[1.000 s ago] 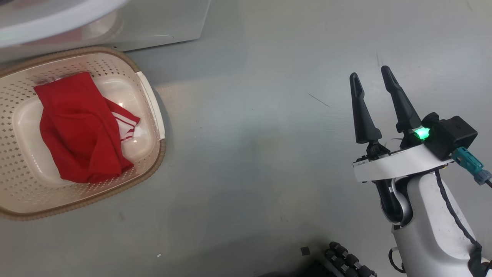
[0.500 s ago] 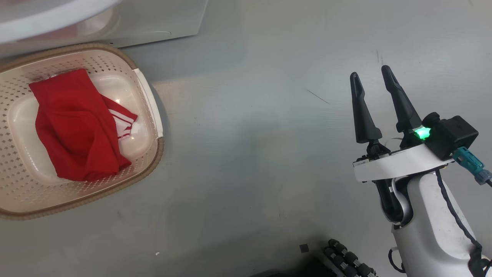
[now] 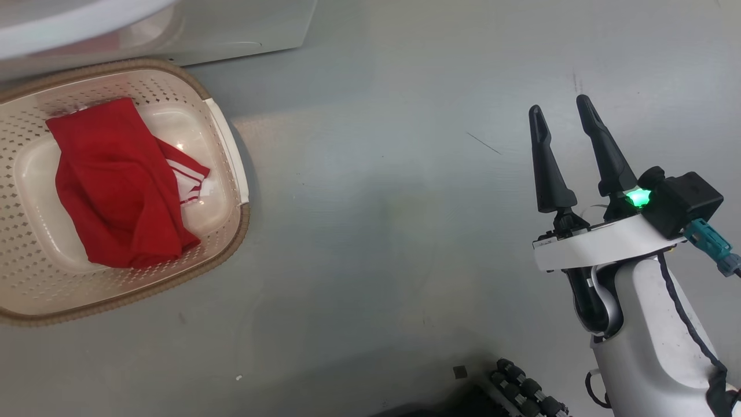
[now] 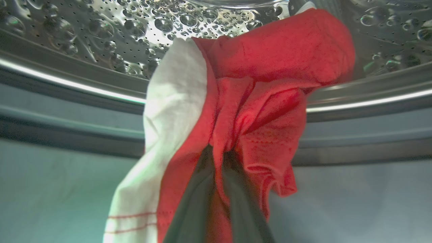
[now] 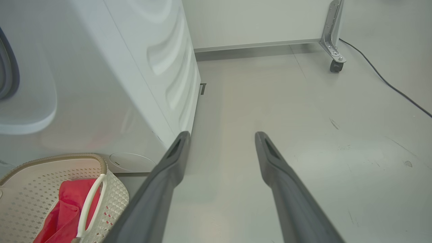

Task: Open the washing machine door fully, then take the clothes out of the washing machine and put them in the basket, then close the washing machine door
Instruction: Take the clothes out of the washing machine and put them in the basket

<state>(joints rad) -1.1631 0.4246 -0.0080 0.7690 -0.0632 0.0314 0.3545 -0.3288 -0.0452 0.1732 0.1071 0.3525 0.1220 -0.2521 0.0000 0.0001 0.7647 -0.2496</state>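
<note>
My left gripper [image 4: 218, 153] is shut on the clothes [image 4: 270, 67], a red garment with a white trim, and the cloth bunches around both fingers. It hangs at the mouth of the steel perforated drum [image 4: 101, 33] of the washing machine [image 3: 243, 29]. Another red garment [image 3: 116, 185] lies in the cream basket [image 3: 231, 243] on the floor in front of the machine. My right gripper [image 3: 558, 113] stands open over bare floor far to the right of the basket, holding nothing. The right wrist view shows the same basket [image 5: 50, 158] at lower left. The washing machine door is partly in view at the top left of the head view.
The machine's white side panel [image 5: 118, 84] rises at the left of the right wrist view. A caster of a metal frame [image 5: 335, 64] and a dark cable [image 5: 388, 84] lie at the far right near the wall. My base's black rollers [image 3: 521, 394] show at the bottom.
My left gripper has gone from open to shut. The head camera has drifted a little, so the basket sits slightly differently in the picture. The right gripper stays open in the same place.
</note>
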